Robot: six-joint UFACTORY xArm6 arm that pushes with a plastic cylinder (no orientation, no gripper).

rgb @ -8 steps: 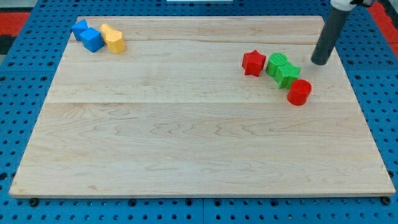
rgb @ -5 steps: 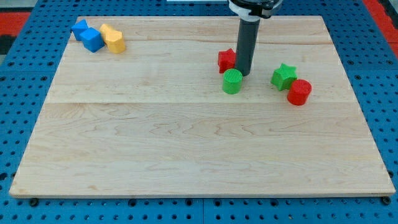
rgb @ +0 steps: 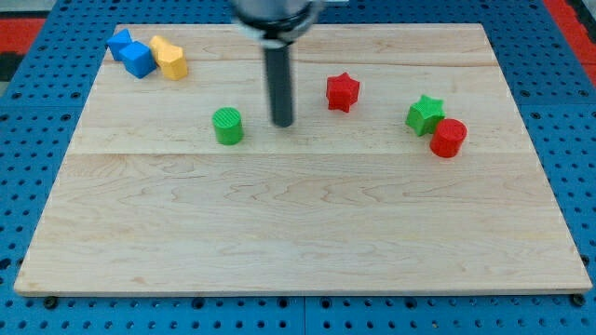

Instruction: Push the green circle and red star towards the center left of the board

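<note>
My tip, i.e. the tool, is sitting on the table as a plain dark rod w/ no jaws, so nothing to spread or pinch, and it's touching no block right now. The green circle is lying just to the view's left of it, a small gap showing btwn them. The red star is sitting to the view's right & slightly toward the top, apart from the tip. Further right, a green star is touching a red cylinder. Far off at top left, two blue blocks & two yellow blocks are huddling together.

Both task blocks are looking small, rigid, prob. light, w/ ridged tops; they're likely sliding easily on the smooth pale wood. No grasping here: I'm judging the push goes best against each block's right-hand side, centred, as the star's points could be making it spin.
</note>
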